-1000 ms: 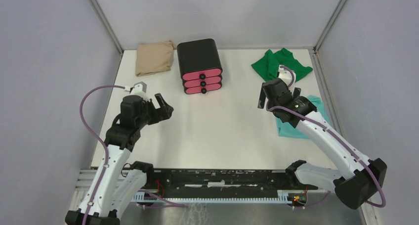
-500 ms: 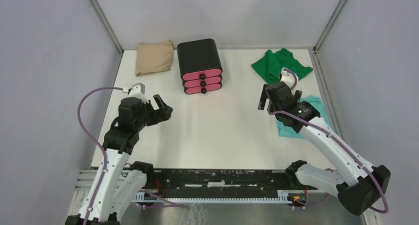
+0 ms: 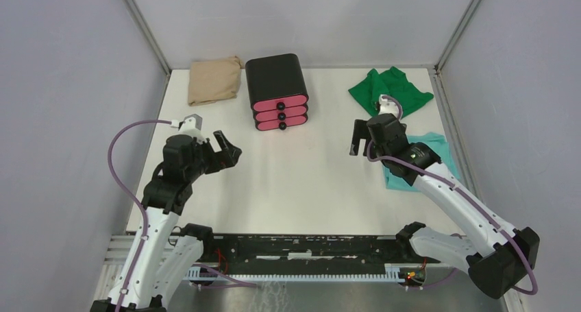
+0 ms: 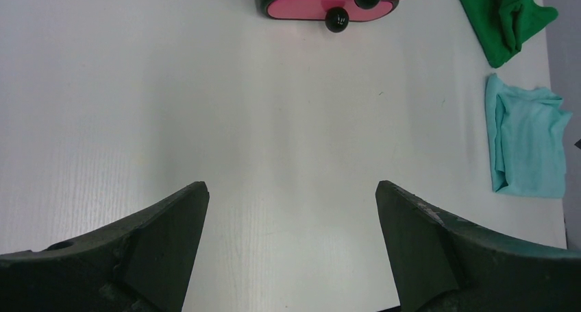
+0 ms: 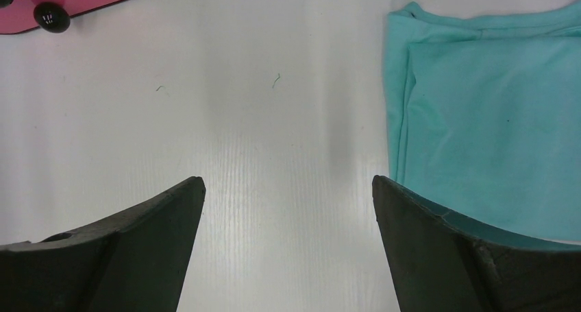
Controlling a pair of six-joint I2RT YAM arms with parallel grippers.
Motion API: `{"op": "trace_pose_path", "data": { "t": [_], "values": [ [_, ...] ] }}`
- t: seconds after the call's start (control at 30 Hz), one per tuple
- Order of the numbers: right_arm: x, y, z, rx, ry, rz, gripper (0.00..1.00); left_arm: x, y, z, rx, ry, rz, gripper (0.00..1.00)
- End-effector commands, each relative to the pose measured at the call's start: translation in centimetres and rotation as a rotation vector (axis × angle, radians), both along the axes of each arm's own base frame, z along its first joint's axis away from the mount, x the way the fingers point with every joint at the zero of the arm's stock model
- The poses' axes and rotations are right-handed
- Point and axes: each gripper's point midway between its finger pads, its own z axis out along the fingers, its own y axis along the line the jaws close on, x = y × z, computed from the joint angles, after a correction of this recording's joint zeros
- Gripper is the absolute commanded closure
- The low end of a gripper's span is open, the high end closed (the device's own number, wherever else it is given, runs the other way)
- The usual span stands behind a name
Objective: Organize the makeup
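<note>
The right claw (image 5: pixel 288 183) has been carried slightly leftward in the overhead frame, from above the teal cloth (image 5: pixel 479 120) toward bare surface (image 3: pixel 308 182), its jaws spread wide; the left claw (image 4: pixel 291 187), likewise spread, is almost unmoved at centre left; no makeup can be seen; it is judged stowed in the black box with pink drawers (image 3: pixel 277 92), upper centre, so little is probably left to sort.

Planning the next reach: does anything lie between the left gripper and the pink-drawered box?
Nothing visible: only bare table between the open left gripper and the box. No makeup shows in any view.
</note>
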Motion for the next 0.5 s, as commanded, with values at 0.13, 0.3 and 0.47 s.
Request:
{"op": "trace_pose_path", "data": {
  "t": [0.13, 0.3, 0.47],
  "values": [
    [0.42, 1.38, 1.0, 0.043, -0.051, 0.072, 0.01, 0.63, -0.55, 2.64, -0.027, -0.097, -0.024, 0.01],
    [0.5, 1.44, 0.86, 0.044, -0.05, 0.072, 0.01, 0.62, -0.46, 2.25, -0.017, -0.091, -0.024, 0.01],
    [0.57, 1.49, 0.7, 0.043, -0.044, 0.071, 0.01, 0.74, 0.1, 2.53, -0.009, -0.105, 0.009, 0.01]
  ]
}}
